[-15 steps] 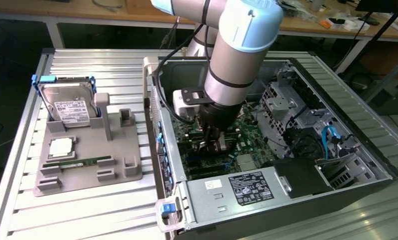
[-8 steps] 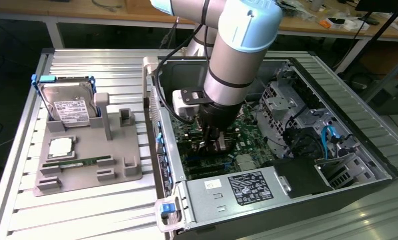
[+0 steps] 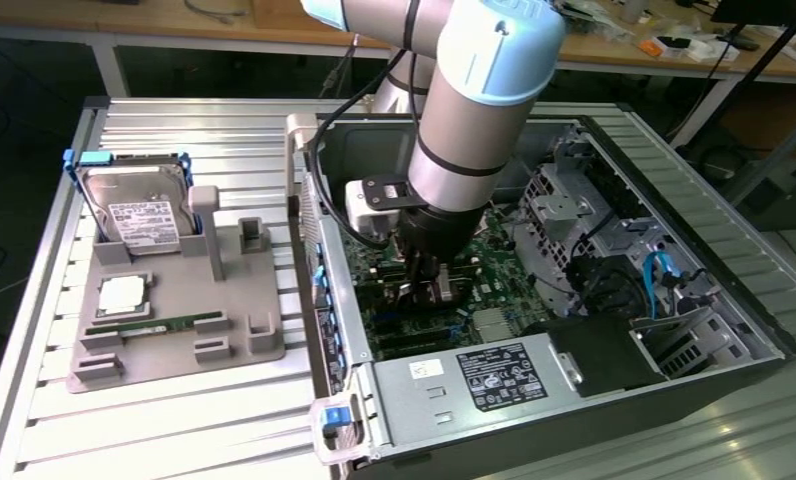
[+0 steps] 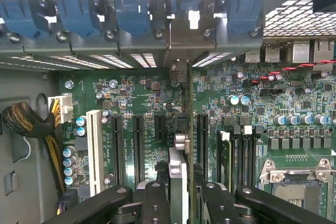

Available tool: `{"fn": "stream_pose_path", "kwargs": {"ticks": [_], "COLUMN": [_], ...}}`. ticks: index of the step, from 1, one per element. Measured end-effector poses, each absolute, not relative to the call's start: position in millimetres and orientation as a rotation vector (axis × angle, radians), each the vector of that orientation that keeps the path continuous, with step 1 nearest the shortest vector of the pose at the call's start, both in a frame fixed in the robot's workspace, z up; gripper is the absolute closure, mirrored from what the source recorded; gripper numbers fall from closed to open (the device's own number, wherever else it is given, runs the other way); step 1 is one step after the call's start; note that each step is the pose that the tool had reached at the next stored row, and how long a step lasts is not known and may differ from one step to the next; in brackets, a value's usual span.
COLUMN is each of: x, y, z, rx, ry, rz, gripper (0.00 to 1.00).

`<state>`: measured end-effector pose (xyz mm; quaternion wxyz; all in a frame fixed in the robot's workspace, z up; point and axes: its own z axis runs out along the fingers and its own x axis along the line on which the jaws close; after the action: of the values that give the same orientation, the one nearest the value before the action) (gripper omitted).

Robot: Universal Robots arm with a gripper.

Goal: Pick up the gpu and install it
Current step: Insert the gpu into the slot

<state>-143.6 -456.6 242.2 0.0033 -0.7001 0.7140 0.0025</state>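
My gripper [image 3: 434, 292] is deep inside the open PC case [image 3: 738, 330], just above the green motherboard [image 4: 136, 93]. It is shut on the gpu [image 4: 178, 169], which I see edge-on as a thin upright card between the two black fingers [image 4: 156, 203]. The card runs over the motherboard between two black expansion slots [image 4: 139, 150], and whether it sits in a slot is hidden. Its silver bracket end [image 4: 179, 72] reaches the rear slot openings under the blue latches [image 4: 131, 17].
A white slot [image 4: 95, 150] and yellow-black cables [image 4: 31, 124] lie to one side, RAM slots and the CPU socket [image 4: 296, 174] to the other. The power supply [image 3: 492, 375] sits in a rear corner of the case. Outside, a grey tray [image 3: 245, 310] holds a hard drive [image 3: 138, 215] and a RAM stick [image 3: 158, 325].
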Motion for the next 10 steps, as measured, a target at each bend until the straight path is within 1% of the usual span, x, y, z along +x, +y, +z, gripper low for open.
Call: {"fn": "stream_pose_path", "kwargs": {"ticks": [9, 10], "x": [-143.6, -143.6], "y": [-456.6, -456.6], "z": [242.1, 242.1], "rx": [-2.195, -2.195], "ry": [2.238, 2.238], "rz": [0.008, 0.008], "gripper": [0.72, 0.65]}}
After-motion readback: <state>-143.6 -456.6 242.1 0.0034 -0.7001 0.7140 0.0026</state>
